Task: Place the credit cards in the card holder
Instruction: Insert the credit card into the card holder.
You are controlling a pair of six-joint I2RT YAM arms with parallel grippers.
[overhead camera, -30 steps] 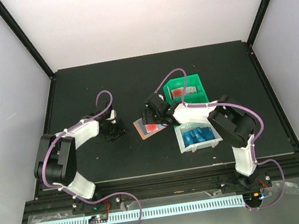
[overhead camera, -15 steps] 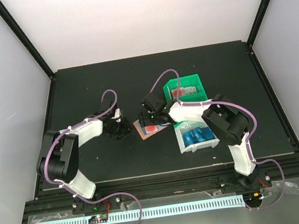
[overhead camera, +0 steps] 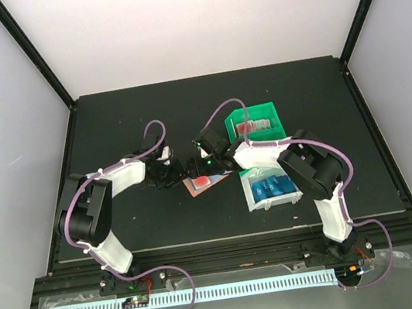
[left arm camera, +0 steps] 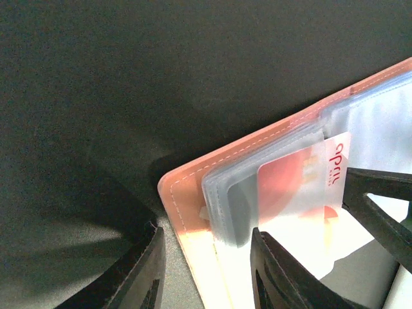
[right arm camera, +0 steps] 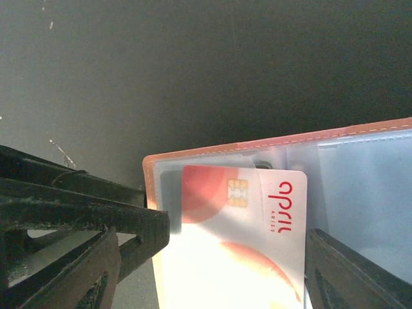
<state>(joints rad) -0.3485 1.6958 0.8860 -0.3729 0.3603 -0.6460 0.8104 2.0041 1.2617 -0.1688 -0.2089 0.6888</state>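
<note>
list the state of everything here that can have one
card holder, open, clear pockets facing up
red and white card, lying over the pockets, not clearly inside one
left gripper, open, astride the holder's corner
right gripper, fingers either side of the card, grip unclear
blue cards, lying in the white bin
white bin, holding the blue cards
green bin, holding a few items

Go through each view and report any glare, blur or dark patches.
Top external view: evenly lit and sharp, with a bright reflected strip along the bottom, and the card holder shows small. Left wrist view: the red-and-white card is hazy and bleaches to white lower down. Right wrist view: the card's print is crisp, but glare washes out its lower half.
</note>
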